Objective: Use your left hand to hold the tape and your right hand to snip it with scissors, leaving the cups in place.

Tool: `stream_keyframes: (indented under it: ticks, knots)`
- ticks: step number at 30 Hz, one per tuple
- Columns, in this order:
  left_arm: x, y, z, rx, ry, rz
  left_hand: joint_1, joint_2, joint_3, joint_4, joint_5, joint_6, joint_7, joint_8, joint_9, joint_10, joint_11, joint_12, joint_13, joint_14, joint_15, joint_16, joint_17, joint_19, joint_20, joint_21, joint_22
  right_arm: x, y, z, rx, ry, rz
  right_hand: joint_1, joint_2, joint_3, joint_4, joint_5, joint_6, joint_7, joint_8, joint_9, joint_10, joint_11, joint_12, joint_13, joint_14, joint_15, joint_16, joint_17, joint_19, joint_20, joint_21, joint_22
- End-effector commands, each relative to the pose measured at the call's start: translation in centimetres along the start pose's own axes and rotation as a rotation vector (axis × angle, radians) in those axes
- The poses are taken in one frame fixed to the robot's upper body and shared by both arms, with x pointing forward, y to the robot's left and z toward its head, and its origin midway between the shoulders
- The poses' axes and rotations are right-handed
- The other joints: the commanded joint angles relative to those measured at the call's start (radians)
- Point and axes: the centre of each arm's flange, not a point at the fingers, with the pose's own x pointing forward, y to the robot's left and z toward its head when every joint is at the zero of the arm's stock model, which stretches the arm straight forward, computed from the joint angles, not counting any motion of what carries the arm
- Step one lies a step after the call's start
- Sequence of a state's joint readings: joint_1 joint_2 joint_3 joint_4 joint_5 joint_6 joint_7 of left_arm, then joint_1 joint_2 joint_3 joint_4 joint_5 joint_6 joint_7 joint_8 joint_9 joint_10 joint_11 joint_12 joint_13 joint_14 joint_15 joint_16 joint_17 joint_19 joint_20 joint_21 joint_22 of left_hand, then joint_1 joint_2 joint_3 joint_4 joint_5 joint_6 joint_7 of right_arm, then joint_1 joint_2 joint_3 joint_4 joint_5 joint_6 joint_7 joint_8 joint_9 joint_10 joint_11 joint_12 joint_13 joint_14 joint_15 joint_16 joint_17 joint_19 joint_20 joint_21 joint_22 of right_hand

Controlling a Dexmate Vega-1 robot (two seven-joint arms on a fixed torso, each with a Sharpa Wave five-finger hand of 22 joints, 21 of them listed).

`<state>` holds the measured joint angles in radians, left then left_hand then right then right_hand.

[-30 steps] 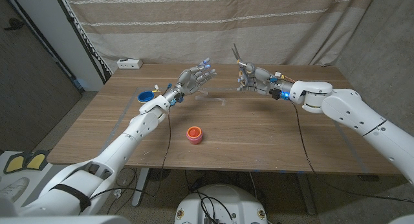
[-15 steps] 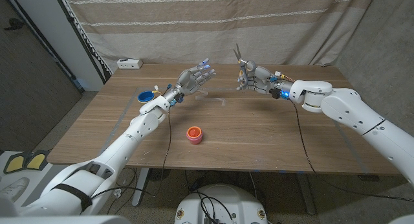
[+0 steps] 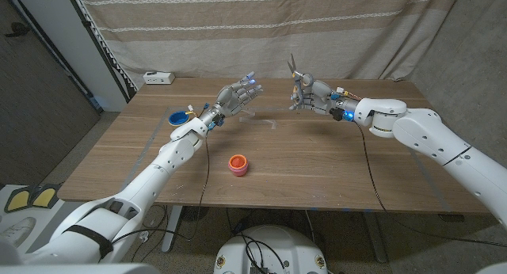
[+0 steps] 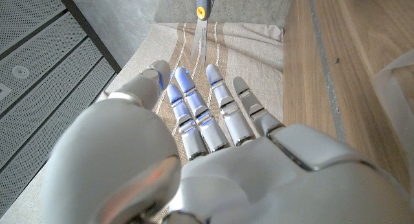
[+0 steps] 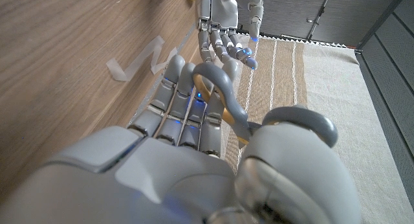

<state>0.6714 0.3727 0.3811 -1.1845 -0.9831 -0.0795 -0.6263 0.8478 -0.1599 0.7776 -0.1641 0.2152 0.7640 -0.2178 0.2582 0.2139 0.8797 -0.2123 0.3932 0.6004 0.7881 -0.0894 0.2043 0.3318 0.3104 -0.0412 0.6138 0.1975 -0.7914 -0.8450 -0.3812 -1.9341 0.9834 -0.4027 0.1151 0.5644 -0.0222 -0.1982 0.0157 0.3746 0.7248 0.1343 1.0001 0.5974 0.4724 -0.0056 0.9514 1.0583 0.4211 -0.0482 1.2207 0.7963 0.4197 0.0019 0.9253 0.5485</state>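
Right robot hand (image 3: pixel 307 96) held scissors (image 3: pixel 294 69) up.

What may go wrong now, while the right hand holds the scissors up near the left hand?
1. The scissors point upward in the right hand, close to the left hand; the blades might strike its fingers instead of tape.
2. A clear tape strip lies loose on the table; whether the left hand grips any tape is unclear, so a cut may miss.
3. The red cup stands to the right of the left arm, which might knock it when lowering.
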Motion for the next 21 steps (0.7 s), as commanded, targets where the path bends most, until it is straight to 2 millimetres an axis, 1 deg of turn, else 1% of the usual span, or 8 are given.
stream_keyframes:
  ticks: [1, 5, 6, 7, 10, 12, 14, 21]
  knots:
    - [0.2, 0.1, 0.7, 0.030, -0.003, 0.006, 0.007, -0.006, 0.008, 0.001, -0.003, 0.001, -0.001, -0.004, 0.001, -0.001, 0.000, 0.008, 0.005, 0.003, -0.137, 0.002, 0.004, 0.005, -0.086, -0.003, 0.005, -0.1, 0.0, 0.0, 0.001, -0.007, -0.006, 0.004, 0.009, -0.003, -0.007, 0.008, 0.003, 0.005, -0.006, 0.000, 0.012, -0.005, 0.470, 0.001, 0.004, -0.049, 0.008, 0.001, 0.006, 0.008, 0.010, -0.004]
    - [0.1, 0.1, 0.7, 0.040, 0.001, 0.014, 0.005, -0.008, 0.009, 0.001, -0.004, 0.001, -0.001, -0.005, 0.001, -0.005, -0.001, 0.007, 0.004, 0.002, -0.137, 0.001, 0.004, 0.005, -0.086, -0.003, 0.005, -0.2, -0.1, 0.1, 0.001, -0.006, -0.005, 0.006, 0.011, -0.003, -0.009, 0.010, 0.005, 0.005, -0.009, -0.002, 0.010, -0.005, 0.472, 0.002, 0.005, -0.050, 0.008, -0.004, 0.009, 0.007, 0.011, -0.008]
    - [0.1, 0.1, 0.7, 0.050, 0.001, 0.016, 0.001, -0.008, 0.009, 0.002, -0.005, 0.015, 0.001, 0.001, 0.004, -0.014, -0.001, 0.002, 0.000, 0.000, -0.137, 0.000, 0.004, 0.004, -0.085, -0.004, 0.005, -0.2, -0.1, 0.1, 0.003, -0.007, -0.004, 0.006, 0.012, -0.003, -0.009, 0.010, 0.004, 0.005, -0.009, 0.000, 0.011, -0.007, 0.471, -0.002, 0.003, -0.049, 0.010, -0.001, 0.008, 0.006, 0.011, -0.009]
    - [0.0, 0.0, 0.9, 0.075, 0.002, 0.024, -0.004, -0.008, 0.011, 0.003, -0.007, 0.059, 0.006, 0.019, 0.010, -0.020, -0.002, 0.003, 0.001, -0.005, -0.139, -0.002, 0.004, 0.003, -0.085, -0.005, 0.005, -0.2, -0.1, 0.1, -0.002, -0.005, -0.007, 0.006, 0.012, -0.003, -0.010, 0.010, 0.005, 0.006, -0.009, -0.001, 0.011, -0.007, 0.471, -0.002, 0.002, -0.051, 0.010, -0.002, 0.008, 0.006, 0.011, -0.010]
    - [-0.1, -0.1, 1.1, 0.117, -0.012, 0.049, -0.007, -0.011, 0.012, 0.001, -0.008, 0.081, 0.005, 0.026, 0.011, -0.025, -0.002, 0.000, -0.002, -0.008, -0.138, -0.002, 0.005, 0.003, -0.085, -0.005, 0.006, -0.1, -0.1, 0.0, -0.001, -0.004, -0.004, 0.008, 0.014, -0.002, -0.011, 0.012, 0.001, 0.004, -0.013, 0.000, 0.011, -0.006, 0.474, -0.001, 0.004, -0.051, 0.009, -0.007, 0.008, 0.006, 0.011, -0.014]
    - [-0.2, -0.2, 1.3, 0.137, -0.018, 0.058, -0.010, -0.010, 0.022, -0.002, -0.007, -0.021, -0.001, -0.021, 0.005, -0.088, -0.003, -0.047, -0.037, -0.016, -0.136, 0.001, 0.008, 0.003, -0.085, -0.006, 0.006, -0.1, -0.1, 0.1, -0.002, -0.003, -0.003, 0.011, 0.017, -0.001, -0.014, 0.014, -0.002, 0.005, -0.014, 0.003, 0.009, -0.008, 0.476, -0.001, 0.003, -0.051, 0.010, -0.007, 0.008, 0.005, 0.012, -0.017]
    - [-0.1, -0.2, 1.8, 0.183, -0.025, 0.054, -0.013, -0.013, 0.024, -0.003, -0.008, -0.036, -0.002, -0.025, 0.008, -0.111, -0.003, -0.064, -0.047, -0.025, -0.133, -0.001, 0.007, 0.003, -0.082, -0.007, 0.007, 0.0, -0.1, 0.0, 0.000, -0.005, 0.003, 0.019, 0.019, 0.001, -0.018, 0.016, -0.001, 0.004, -0.014, 0.003, 0.010, -0.008, 0.475, -0.004, 0.002, -0.051, 0.013, -0.005, 0.008, 0.005, 0.012, -0.019]
    - [0.0, -0.1, 2.0, 0.202, -0.021, 0.052, -0.021, -0.017, 0.022, -0.001, -0.008, -0.038, -0.002, -0.024, 0.011, -0.111, -0.004, -0.064, -0.046, -0.033, -0.130, -0.004, 0.006, -0.001, -0.076, -0.009, 0.007, 0.0, -0.2, 0.0, 0.000, -0.003, -0.007, 0.031, 0.023, 0.004, -0.026, 0.019, 0.000, 0.003, -0.018, 0.003, 0.009, -0.006, 0.476, -0.010, 0.001, -0.050, 0.012, -0.014, 0.009, 0.003, 0.014, -0.026]
